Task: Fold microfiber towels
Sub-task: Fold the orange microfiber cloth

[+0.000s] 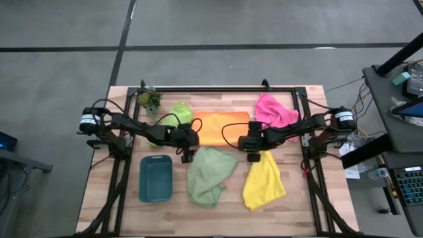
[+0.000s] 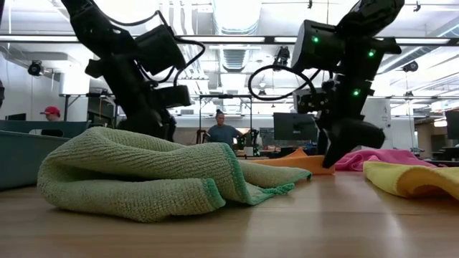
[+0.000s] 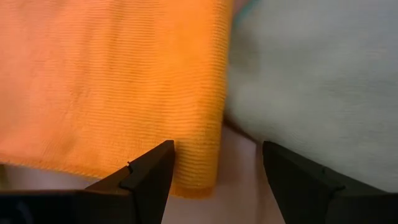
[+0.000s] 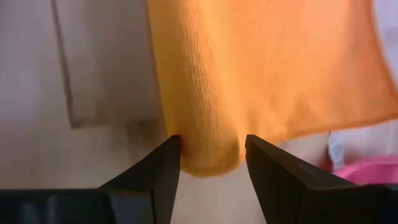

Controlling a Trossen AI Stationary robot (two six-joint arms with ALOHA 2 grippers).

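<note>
**A:** What was the step at that point?

**B:** By my reading, taking hold of the orange towel (image 1: 221,128), which lay flat at the centre of the high frame, to fold it. The left gripper (image 1: 187,156) sat at its lower-left corner, the right gripper (image 1: 254,156) at its lower-right corner.

**A:** Were they holding it?

**B:** Not yet. The left wrist view showed the fingers (image 3: 146,174) spread wide, the towel's corner lying between them, ungripped. The right fingers (image 4: 158,168) stood close on either side of a bunched edge of orange cloth, not yet closed on it.

**A:** So how to do it well?

**B:** I'd have the right close and the left close squarely on its corner before either arm lifted, then raise both together so the edge stayed straight. The sage towel (image 1: 209,174) lay just beside that corner, so the left risked catching it too.

**A:** And containers?

**B:** One tray (image 1: 156,178), lower left in the high frame, nothing visible in it. The lime (image 1: 180,114), pink (image 1: 274,110) and yellow (image 1: 263,181) towels lay loose on the table (image 1: 297,211).
</note>
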